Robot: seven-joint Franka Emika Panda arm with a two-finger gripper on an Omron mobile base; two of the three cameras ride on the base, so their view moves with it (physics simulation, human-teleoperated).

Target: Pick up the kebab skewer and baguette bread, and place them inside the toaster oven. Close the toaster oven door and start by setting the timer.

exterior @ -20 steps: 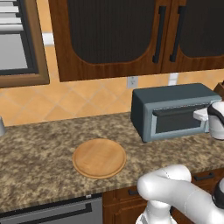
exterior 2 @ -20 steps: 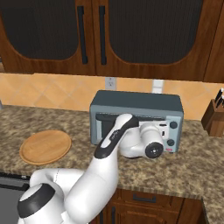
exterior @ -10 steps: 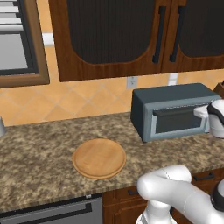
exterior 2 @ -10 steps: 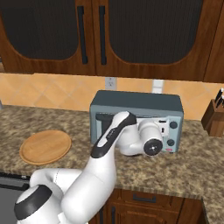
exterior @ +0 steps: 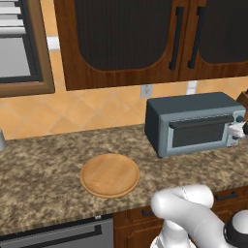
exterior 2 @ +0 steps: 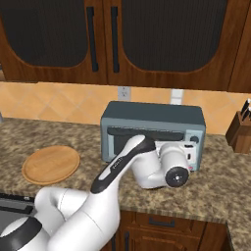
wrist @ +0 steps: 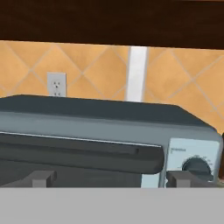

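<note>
While facing the oven (wrist: 105, 118) front, claw (wrist: 111, 178) spread wide, holding nothing | fingertips (wrist: 41, 178) just before the shut door (wrist: 78, 157), below its handle (wrist: 87, 151) | oven on counter (exterior: 43, 164), right of board (exterior: 110, 175)

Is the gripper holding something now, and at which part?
Nothing is held. The gripper is open, its fingers apart before the toaster oven door.
</note>
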